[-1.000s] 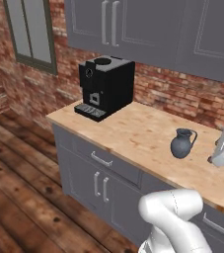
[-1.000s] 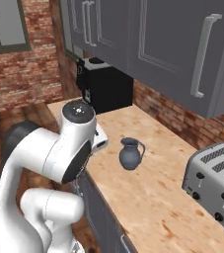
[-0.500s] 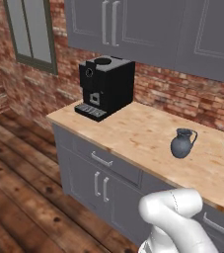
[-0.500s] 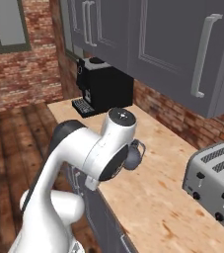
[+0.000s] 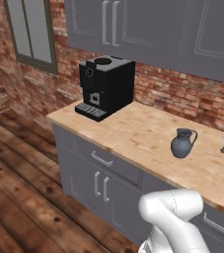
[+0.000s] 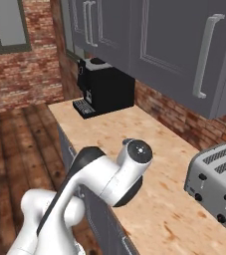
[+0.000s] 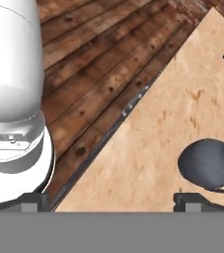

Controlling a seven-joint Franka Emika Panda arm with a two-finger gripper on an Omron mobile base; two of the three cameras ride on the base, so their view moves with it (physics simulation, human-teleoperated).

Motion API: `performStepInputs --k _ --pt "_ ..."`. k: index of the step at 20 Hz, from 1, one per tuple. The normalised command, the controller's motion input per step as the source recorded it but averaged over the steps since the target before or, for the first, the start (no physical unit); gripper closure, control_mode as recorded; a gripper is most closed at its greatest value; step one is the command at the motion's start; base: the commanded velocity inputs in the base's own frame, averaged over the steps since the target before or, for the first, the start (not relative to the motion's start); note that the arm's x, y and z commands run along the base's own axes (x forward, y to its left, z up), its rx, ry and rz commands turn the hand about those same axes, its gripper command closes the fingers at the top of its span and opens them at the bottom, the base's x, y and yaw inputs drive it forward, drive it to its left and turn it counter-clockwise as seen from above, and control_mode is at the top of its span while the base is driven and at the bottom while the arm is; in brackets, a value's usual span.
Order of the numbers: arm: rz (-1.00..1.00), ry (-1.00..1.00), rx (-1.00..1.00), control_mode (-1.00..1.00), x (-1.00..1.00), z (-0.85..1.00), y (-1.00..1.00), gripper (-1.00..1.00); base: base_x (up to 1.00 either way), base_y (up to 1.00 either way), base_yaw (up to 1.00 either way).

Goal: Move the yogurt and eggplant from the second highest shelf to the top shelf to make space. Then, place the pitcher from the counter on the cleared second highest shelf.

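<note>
the pitcher (image 5: 183, 144) stands upright on the counter (image 5: 133, 133), well to the right of the black coffee machine (image 5: 105, 86) and just left of the silver toaster (image 6: 217, 182), with bare wood all around it. in the hand view the gripper (image 7: 113, 200) looks down over the counter's front edge with its jaws spread wide and nothing between them, and the pitcher's dark rounded body sits just above the right fingertip (image 7: 197, 201), apart from it.
</note>
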Motion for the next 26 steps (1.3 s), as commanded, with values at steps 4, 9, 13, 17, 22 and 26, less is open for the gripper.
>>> performStepInputs --k 4,9,13,17,22,26 --pt "-0.10 -0.04 0.18 -1.00 0.37 -0.01 0.00 -1.00 0.00 0.00 0.00" --pt "-0.17 0.01 0.23 -1.00 0.46 0.00 -0.08 -1.00 0.00 0.00 0.00" --pt "-0.04 0.13 0.24 -1.00 0.63 0.00 -0.43 -1.00 0.00 0.00 0.00" --pt "0.01 0.12 0.19 -1.00 0.64 0.00 -0.44 -1.00 0.00 0.00 0.00" --pt "0.08 0.04 0.09 -1.00 0.59 0.00 -0.32 -1.00 0.00 0.00 0.00" --pt "0.06 0.00 0.01 -1.00 0.42 -0.01 -0.13 -1.00 0.00 0.00 0.00"
